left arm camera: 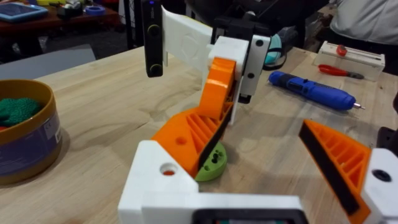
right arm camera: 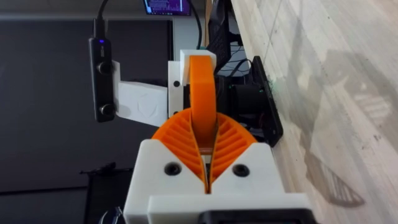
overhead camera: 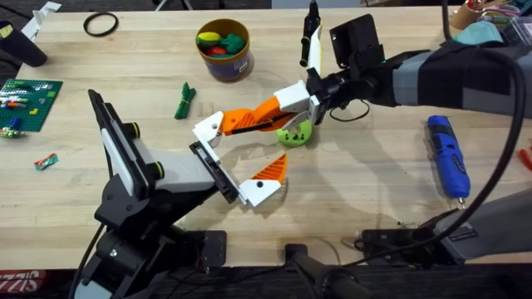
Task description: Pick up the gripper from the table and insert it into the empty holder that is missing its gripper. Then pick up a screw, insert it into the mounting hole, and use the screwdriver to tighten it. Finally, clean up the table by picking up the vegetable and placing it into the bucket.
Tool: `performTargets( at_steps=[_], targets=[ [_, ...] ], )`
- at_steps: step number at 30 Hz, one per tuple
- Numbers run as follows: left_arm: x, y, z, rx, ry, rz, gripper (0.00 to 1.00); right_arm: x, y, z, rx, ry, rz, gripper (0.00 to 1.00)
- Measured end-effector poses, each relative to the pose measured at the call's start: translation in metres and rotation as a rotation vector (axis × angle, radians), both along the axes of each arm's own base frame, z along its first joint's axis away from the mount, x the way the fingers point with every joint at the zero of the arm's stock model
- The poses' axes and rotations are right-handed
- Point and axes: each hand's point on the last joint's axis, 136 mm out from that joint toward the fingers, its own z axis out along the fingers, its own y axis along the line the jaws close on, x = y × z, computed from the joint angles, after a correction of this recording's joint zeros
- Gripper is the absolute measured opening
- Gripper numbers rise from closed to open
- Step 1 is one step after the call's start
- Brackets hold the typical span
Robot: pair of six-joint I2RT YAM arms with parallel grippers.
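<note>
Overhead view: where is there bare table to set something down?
Bare wood lies between the screwdriver and the green disc, and from the vegetable toward the Lego plate. It is crowded at centre, where the right gripper grips the gripper by the holder.

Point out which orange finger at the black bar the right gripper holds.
The gripper at the holder's far end, towards the bucket: the right gripper clamps its orange wedge. The finger at the near end is untouched.

Right pincer clamps the upright orange gripper
</note>
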Motion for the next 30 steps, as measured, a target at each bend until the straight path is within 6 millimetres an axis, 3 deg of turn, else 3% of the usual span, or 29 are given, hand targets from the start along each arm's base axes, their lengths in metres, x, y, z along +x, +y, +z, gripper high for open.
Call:
performTargets(
  at_steps=[8,15,26,30],
  targets=[
    [0.0,0.0,0.0,-0.006,0.009,0.001,0.986,0.006,-0.005,-0.001,-0.004,0.006,-0.022,0.013],
    [0.0,0.0,0.0,-0.005,0.006,0.002,0.986,0.023,-0.026,0.004,0.026,0.018,-0.076,0.013],
    [0.0,0.0,0.0,-0.005,0.006,0.002,0.986,-0.012,-0.007,0.006,0.034,0.082,0.042,0.013],
    [0.0,0.0,0.0,-0.005,0.006,0.002,0.986,-0.013,-0.006,0.0,0.002,0.087,0.032,0.013]
  ],
)
